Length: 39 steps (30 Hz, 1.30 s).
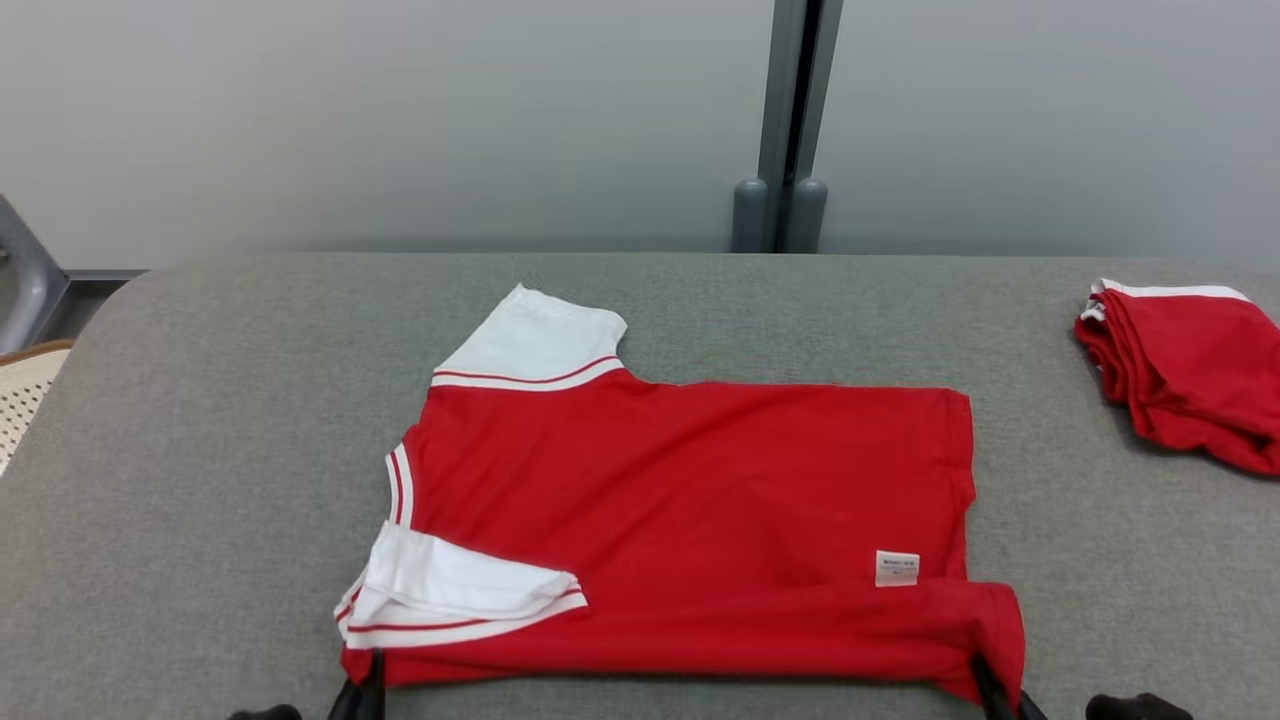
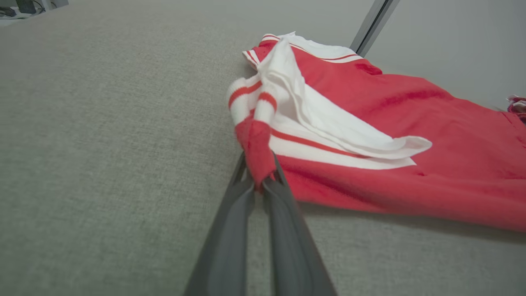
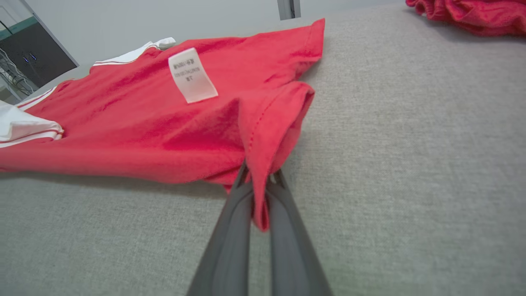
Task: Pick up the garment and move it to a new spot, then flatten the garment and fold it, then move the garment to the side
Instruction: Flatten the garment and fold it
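Observation:
A red garment (image 1: 680, 500) with white, red-striped sleeves lies spread on the grey table (image 1: 200, 450), a white label (image 1: 897, 567) near its right hem. Its near edge is lifted and rolled slightly over the body. My left gripper (image 1: 365, 672) is shut on the near left corner by the folded white sleeve (image 1: 460, 595); the left wrist view has the red cloth (image 2: 257, 152) pinched between the fingers (image 2: 230, 230). My right gripper (image 1: 985, 675) is shut on the near right hem corner, and the right wrist view has that hem (image 3: 263, 164) clamped between the fingers (image 3: 230, 242).
A second red garment (image 1: 1185, 365), folded with a white band on top, sits at the table's far right edge. A grey post (image 1: 790, 120) rises behind the table against a pale wall. A woven chair (image 1: 25, 390) stands off the left edge.

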Motion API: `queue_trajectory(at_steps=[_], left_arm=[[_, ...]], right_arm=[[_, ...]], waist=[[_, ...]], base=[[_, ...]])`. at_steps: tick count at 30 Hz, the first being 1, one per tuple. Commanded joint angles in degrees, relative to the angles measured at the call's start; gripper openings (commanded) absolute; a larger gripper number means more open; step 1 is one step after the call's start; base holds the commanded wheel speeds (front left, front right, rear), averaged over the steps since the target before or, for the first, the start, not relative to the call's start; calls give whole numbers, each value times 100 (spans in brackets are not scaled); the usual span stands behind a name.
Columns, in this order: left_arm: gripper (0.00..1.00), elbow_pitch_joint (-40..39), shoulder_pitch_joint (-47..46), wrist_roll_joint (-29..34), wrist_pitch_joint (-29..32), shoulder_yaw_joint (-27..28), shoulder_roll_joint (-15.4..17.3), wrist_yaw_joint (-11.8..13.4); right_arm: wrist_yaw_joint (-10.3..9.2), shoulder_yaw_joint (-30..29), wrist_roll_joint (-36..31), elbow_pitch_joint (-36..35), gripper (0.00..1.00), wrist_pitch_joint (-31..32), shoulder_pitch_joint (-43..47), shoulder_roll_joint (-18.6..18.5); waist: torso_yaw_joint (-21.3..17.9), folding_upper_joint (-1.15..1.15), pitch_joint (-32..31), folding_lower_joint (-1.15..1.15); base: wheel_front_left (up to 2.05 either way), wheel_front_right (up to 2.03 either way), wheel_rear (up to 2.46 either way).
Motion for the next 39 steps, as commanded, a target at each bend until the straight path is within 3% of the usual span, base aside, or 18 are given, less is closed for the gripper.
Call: queue_trajectory(at_steps=[1, 7, 8, 9, 10, 25, 39], left_arm=[[0, -101, 132, 35, -27, 0, 16, 44], [0, -529, 590, 46, 22, -44, 37, 180], [3, -555, 606, 52, 52, -58, 37, 197], [86, -601, 604, 88, 49, -74, 38, 221], [100, -645, 578, 105, 42, -62, 31, 252], [100, -2044, 106, 904, -25, 581, -29, 486], [100, -1997, -232, 1502, -27, 908, -203, 476]], right_arm=[[-1, -46, 22, -113, 0, 43, 172, -50], [-1, -198, -60, -765, 0, 413, 739, -10], [-1, -202, -79, -820, 40, 481, 772, -5], [-1, -210, -79, -875, 100, 525, 779, 4], [-1, -264, -98, -915, 100, 525, 764, 7], [0, -948, -714, -1646, 100, 82, 117, 255], [0, -817, -1148, -2009, 100, 48, -75, 609]], waist=[[35, 0, -25, 1], [87, 0, -113, 1], [75, 0, -116, 1], [60, 0, -112, 1], [49, 0, -113, 1], [-122, 0, -106, 1], [-214, 0, -144, 1]], base=[[0, 0, 0], [0, 0, 0], [0, 0, 0], [0, 0, 0], [0, 0, 0], [0, 0, 0], [0, 0, 0]])
